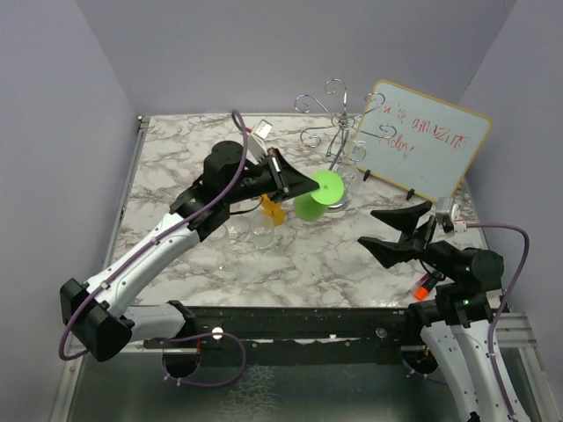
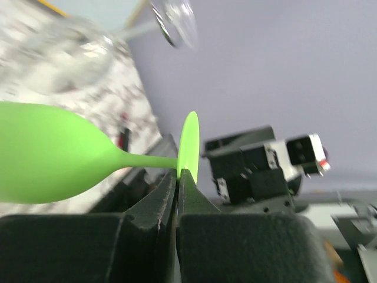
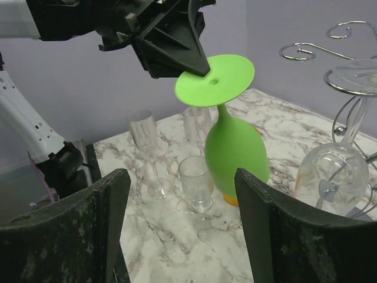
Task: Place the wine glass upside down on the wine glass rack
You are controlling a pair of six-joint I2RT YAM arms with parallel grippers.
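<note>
We see the left arm reaching to the far middle, its left gripper (image 1: 303, 185) clamped on the foot of the green wine glass (image 1: 310, 208). The bowl hangs down, just left of the wine glass rack (image 1: 339, 123). The right gripper (image 1: 369, 229) gapes empty at the near right. The glass partly hides the rack's base.

white board (image 1: 431, 141), red handwriting reading "amazing"
</note>
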